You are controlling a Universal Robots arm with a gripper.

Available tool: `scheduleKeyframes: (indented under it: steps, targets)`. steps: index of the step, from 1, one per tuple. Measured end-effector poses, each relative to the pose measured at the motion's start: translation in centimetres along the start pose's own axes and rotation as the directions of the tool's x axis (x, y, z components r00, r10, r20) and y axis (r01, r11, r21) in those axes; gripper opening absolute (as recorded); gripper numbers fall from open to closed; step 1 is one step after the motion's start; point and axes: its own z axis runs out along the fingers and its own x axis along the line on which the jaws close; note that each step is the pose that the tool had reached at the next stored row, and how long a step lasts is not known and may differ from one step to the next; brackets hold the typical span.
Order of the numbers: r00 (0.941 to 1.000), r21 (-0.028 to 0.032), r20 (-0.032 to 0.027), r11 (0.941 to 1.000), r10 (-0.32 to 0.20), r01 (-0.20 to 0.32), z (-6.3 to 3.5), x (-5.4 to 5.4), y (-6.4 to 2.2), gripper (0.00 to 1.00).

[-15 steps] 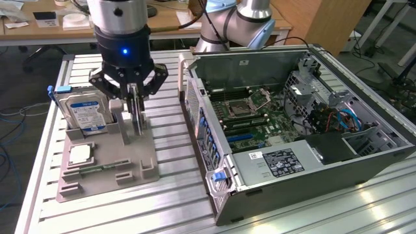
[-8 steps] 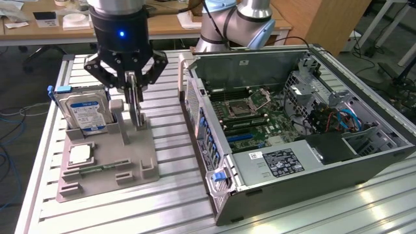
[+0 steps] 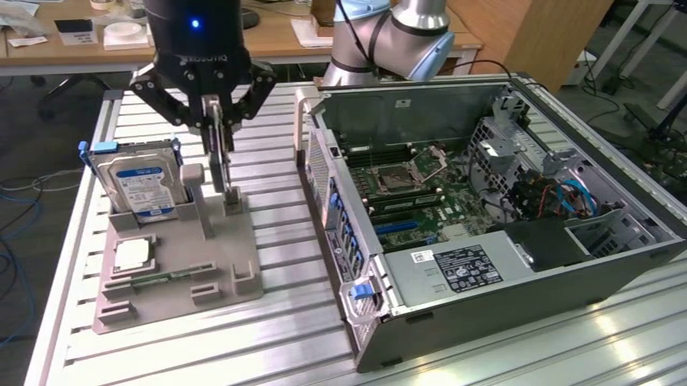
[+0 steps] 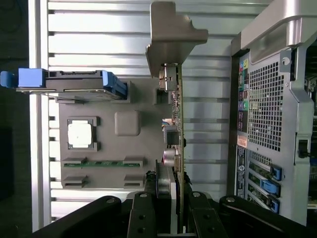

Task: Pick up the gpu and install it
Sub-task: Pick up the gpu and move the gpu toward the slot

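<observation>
Gripper (image 3: 218, 121) fingers closed on gpu (image 3: 222, 161), pinching its thin top edge. Gpu stands upright on edge over gray parts holder (image 3: 172, 297), btwn hard drive (image 3: 140, 189) at left & open PC case (image 3: 355, 241) at right. Long axis runs near-to-far alongside case, silvery bracket (image 4: 173, 34) at hard-drive end.

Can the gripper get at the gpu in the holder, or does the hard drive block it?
Looks like yes: the gripper seems closed on the gpu at its top edge. The hard drive stands apart, on the exterior view's left.
</observation>
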Motion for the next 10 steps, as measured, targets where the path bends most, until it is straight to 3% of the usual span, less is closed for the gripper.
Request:
scheduleKeyframes:
  steps: [10]
  targets:
    - [1.0000,0.0000,0.0000,1.0000,0.000,0.000,-2.60,0.0,0.12,0.28]
